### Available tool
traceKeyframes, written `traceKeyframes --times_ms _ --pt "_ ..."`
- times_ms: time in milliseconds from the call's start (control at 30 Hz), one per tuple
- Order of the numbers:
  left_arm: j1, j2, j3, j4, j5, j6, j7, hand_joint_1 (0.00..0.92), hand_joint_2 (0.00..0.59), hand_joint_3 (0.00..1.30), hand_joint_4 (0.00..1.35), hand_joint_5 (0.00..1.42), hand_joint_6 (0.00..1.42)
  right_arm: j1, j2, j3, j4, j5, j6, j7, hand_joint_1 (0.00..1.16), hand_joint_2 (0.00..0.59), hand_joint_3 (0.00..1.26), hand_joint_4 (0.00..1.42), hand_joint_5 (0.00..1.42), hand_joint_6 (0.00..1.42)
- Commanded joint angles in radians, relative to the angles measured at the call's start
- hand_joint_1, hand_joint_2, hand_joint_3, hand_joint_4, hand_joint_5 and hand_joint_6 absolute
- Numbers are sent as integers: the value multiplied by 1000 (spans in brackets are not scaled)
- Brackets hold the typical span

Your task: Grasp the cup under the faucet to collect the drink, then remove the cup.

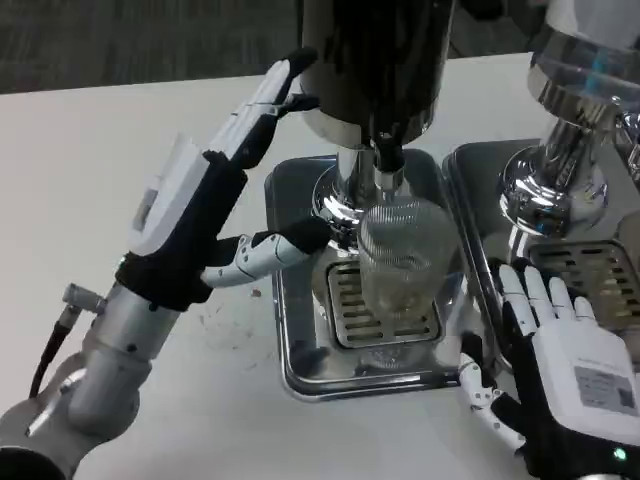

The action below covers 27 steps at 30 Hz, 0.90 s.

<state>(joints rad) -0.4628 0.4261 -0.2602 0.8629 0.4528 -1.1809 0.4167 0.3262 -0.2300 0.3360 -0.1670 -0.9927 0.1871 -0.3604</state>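
Note:
A clear ribbed cup (402, 260) stands on the slotted drip grate (352, 318) directly below the black faucet (388, 158) of the chrome dispenser (372, 70). My left hand (225, 190) is raised to the left of the cup, fingers apart; the long fingers reach up toward the dispenser body and the thumb points at the cup without clearly touching it. My right hand (560, 370) lies low at the front right, fingers spread, on the tray's right rim. It holds nothing.
A chrome tray (290, 350) surrounds the grate. A second dispenser (580, 120) with its own tray and grate (600, 270) stands to the right, close behind my right hand. White tabletop (110, 160) stretches to the left and front.

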Motion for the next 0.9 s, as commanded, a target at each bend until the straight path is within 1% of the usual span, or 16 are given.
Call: traceKeyframes --times_ms 33,167,333,367,433,500,533,600,700,900 --pt "-8 -6 -7 -36 -71 -22 -137 0 92 38 0 172 104 0 1 -5 7 6 -7 -23 203 487 30 0 0 19" --pt "-18 -30 -5 -43 -131 -14 -257 0 94 27 0 149 98 1 7 -6 7 7 -4 -32 203 487 21 0 0 19" --pt "-37 -60 5 -39 -169 1 -357 0 94 42 0 146 97 25 6 -10 -12 -2 -1 -57 203 487 17 0 0 19" --pt "-38 -64 9 -38 -174 3 -371 0 95 43 0 148 97 32 1 -9 -18 -7 -2 -54 203 487 17 0 0 19" --pt "-43 -72 14 -37 -177 6 -391 0 96 54 0 156 99 57 -24 0 -40 -38 -4 -52 202 487 16 0 0 19" --pt "-47 -78 20 -37 -177 10 -406 0 96 57 0 157 99 76 -40 7 -56 -62 -4 -49 200 480 14 0 0 1" --pt "-48 -80 23 -37 -179 11 -413 0 97 63 0 165 100 88 -43 7 -63 -63 -4 -42 199 479 12 0 0 0" --pt "-50 -84 30 -37 -180 10 -422 0 97 65 0 168 101 102 -46 5 -72 -61 -5 -36 184 468 5 0 0 0" --pt "-52 -90 37 -36 -186 8 -436 0 97 73 0 176 102 116 -52 -1 -79 -54 -6 -33 175 466 4 0 0 0" --pt "-46 -98 53 -49 -188 -6 -455 0 107 119 0 211 137 115 -49 6 -82 -58 -5 -29 168 466 5 0 0 0"
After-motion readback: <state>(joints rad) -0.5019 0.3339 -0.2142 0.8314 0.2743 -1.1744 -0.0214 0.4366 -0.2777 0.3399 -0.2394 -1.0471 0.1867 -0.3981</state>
